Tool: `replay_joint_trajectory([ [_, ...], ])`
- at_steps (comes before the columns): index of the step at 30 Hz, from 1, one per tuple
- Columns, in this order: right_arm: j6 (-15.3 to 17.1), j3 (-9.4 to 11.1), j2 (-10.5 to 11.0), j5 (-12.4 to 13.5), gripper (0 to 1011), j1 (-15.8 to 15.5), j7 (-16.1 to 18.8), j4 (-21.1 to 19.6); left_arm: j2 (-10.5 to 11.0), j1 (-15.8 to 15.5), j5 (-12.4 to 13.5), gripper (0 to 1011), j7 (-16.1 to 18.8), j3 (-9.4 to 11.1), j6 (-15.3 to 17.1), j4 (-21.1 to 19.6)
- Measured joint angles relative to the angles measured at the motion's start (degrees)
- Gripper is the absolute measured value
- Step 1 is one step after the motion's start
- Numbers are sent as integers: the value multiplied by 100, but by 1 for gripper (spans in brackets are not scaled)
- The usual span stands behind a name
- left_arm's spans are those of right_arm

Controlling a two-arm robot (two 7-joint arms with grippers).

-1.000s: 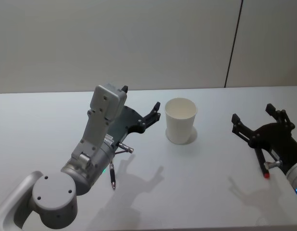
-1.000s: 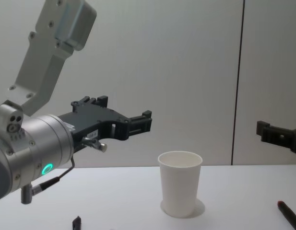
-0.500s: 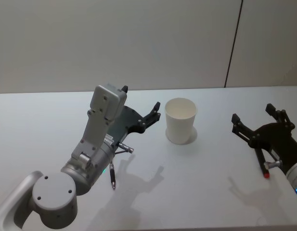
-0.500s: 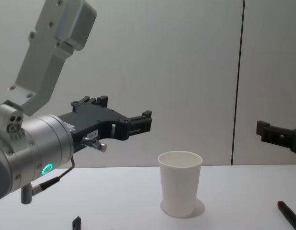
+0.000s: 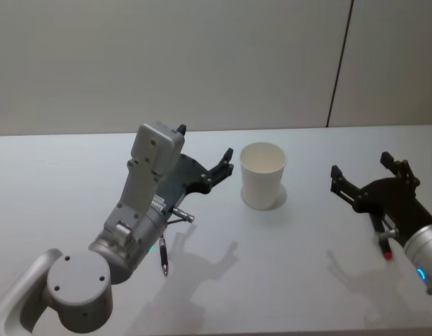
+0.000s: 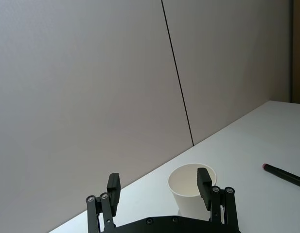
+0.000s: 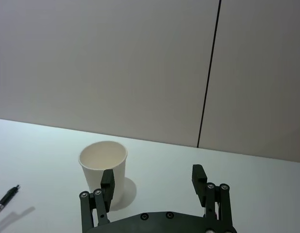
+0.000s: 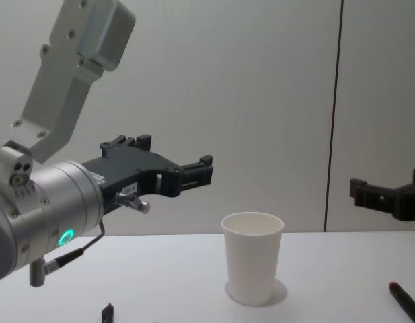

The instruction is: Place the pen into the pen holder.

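Observation:
The pen holder is a white paper cup standing upright on the table's middle; I also see the cup from the chest and the cup from both wrists. The pen lies on the table to the right, mostly covered by my right gripper, its red end poking out. The pen shows as a black stick with a red tip. My right gripper hovers open above it, fingers pointing toward the cup. My left gripper hangs open in the air left of the cup, holding nothing.
A small dark stub lies on the white table near my left arm. A slim dark stick with a metal tip shows beside the left forearm. A plain wall with a dark vertical seam stands behind.
My right gripper has shifted slightly left, toward the cup. The left arm, the cup and the pen have not moved.

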Motion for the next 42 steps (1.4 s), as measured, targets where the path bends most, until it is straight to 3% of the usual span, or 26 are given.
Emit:
replay_joint_trajectory([
  [12, 778, -6, -205, -236, 1001, 273, -346, 122, 0, 0, 0, 1000, 0, 0, 0, 0],
  [29, 1868, 67, -412, -334, 1001, 653, -604, 314, 0, 0, 0, 1000, 0, 0, 0, 0],
  [35, 2376, 109, -545, -335, 1001, 923, -690, 517, 0, 0, 0, 1000, 0, 0, 0, 0],
  [42, 2757, 164, -689, -308, 1001, 1249, -768, 857, 0, 0, 0, 1000, 0, 0, 0, 0],
])
